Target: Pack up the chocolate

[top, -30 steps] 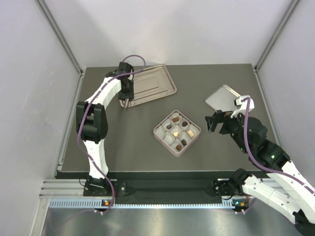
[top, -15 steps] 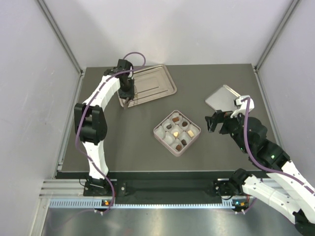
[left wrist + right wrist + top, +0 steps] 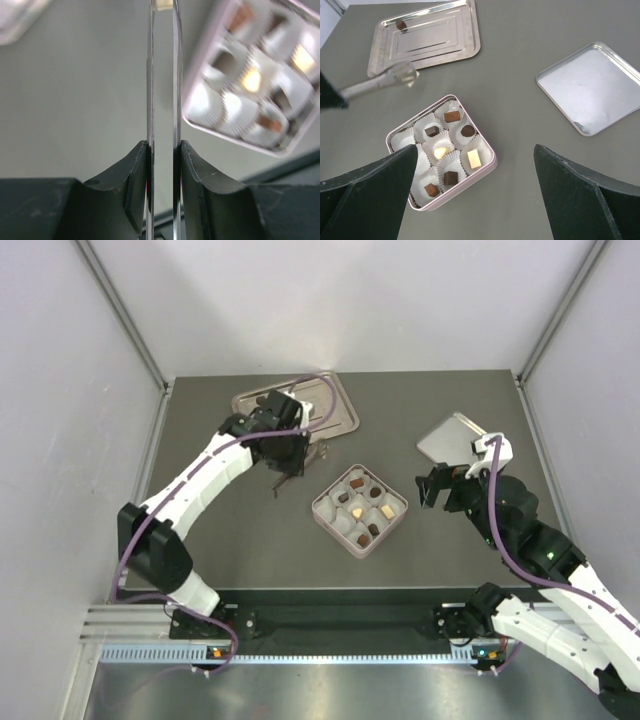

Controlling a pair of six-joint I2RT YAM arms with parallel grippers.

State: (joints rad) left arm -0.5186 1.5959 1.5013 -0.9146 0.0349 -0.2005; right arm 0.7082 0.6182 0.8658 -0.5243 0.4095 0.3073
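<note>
The pink box (image 3: 360, 508) holds several dark and cream chocolate pieces in white paper cups, seen clearly in the right wrist view (image 3: 452, 116). One dark piece (image 3: 401, 24) lies on the silver tray (image 3: 335, 418). My left gripper (image 3: 288, 462) is shut on thin metal tweezers (image 3: 162, 75), just left of the box (image 3: 260, 75). A small cream bit (image 3: 163, 4) shows between the tweezer tips. The tweezers also show in the right wrist view (image 3: 380, 84), between tray and box. My right gripper (image 3: 432, 488) is open and empty, hovering right of the box (image 3: 475, 148).
A second square silver tray or lid (image 3: 455, 438) lies empty at the right, also in the right wrist view (image 3: 592, 87). The dark table (image 3: 250, 540) is walled by grey panels at left, right and back.
My left arm has swung from the tray's left edge rightwards and nearer, bringing the tweezers beside the box. The right arm has not moved.
</note>
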